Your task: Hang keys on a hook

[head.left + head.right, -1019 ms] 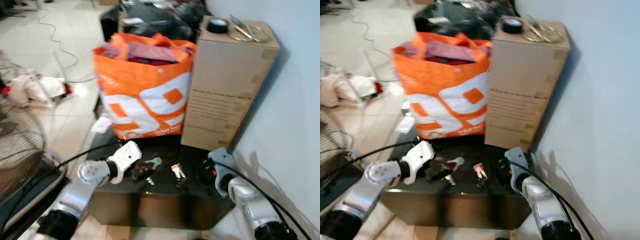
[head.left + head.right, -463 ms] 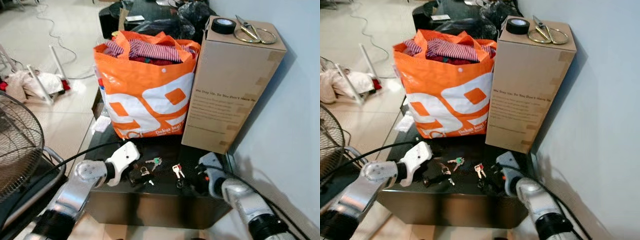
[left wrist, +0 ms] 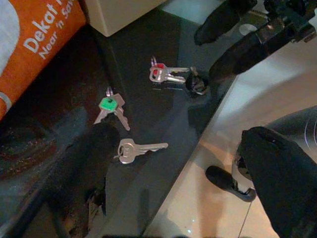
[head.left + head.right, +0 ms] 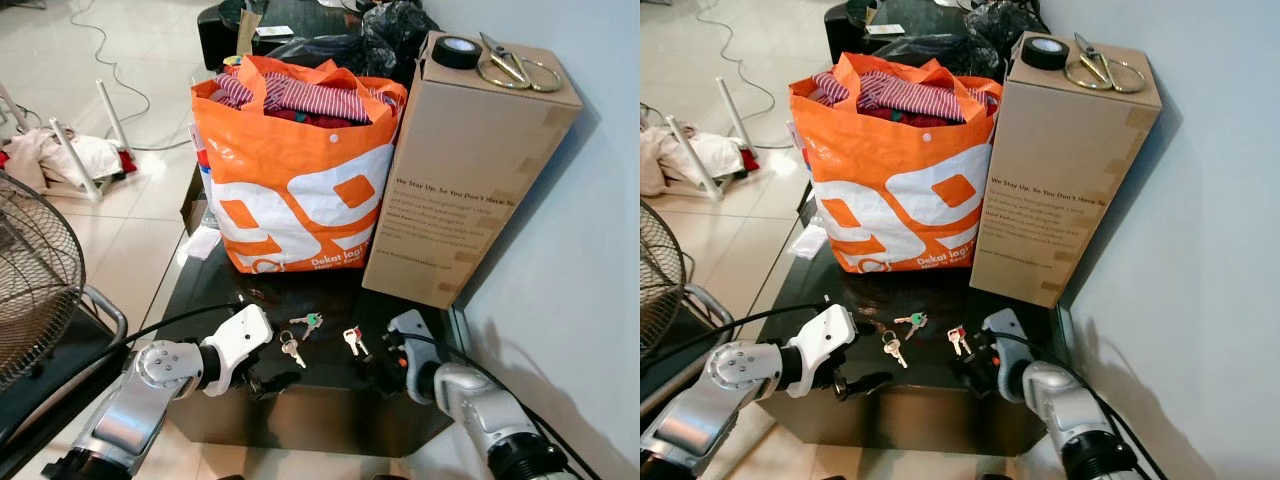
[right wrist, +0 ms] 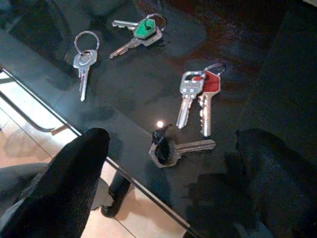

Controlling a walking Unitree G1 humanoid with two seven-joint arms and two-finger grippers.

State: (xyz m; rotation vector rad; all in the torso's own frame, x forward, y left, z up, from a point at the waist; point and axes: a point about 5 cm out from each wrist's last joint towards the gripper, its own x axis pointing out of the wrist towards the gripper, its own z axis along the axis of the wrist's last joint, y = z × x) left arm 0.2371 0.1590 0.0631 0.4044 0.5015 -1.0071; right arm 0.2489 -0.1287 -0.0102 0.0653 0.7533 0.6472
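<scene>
Several keys lie on a black glass table (image 4: pixel 212 290): a green-capped pair (image 4: pixel 308 322), a silver key on a ring (image 4: pixel 290 348), a red-capped pair (image 4: pixel 352 340) and a black-headed key (image 5: pixel 167 150). My left gripper (image 3: pixel 188 168) hangs open at the table's front edge, just short of the silver key (image 3: pixel 133 148). My right gripper (image 5: pixel 173 168) is open too, low over the table's right front corner, with the black-headed key lying between its fingers (image 5: pixel 74 168), untouched. No hook can be made out.
Behind the keys stand an orange bag (image 4: pixel 300 180) stuffed with clothes and a tall cardboard box (image 4: pixel 460 170) carrying a tape roll (image 4: pixel 456 52) and scissors (image 4: pixel 520 70). A white wall runs along the right. A fan (image 4: pixel 30 280) stands on the floor at the left.
The camera has shifted and sharpened. My left gripper drew back from the keys toward the front edge, uncovering the silver key. My right gripper edged left toward the black-headed key.
</scene>
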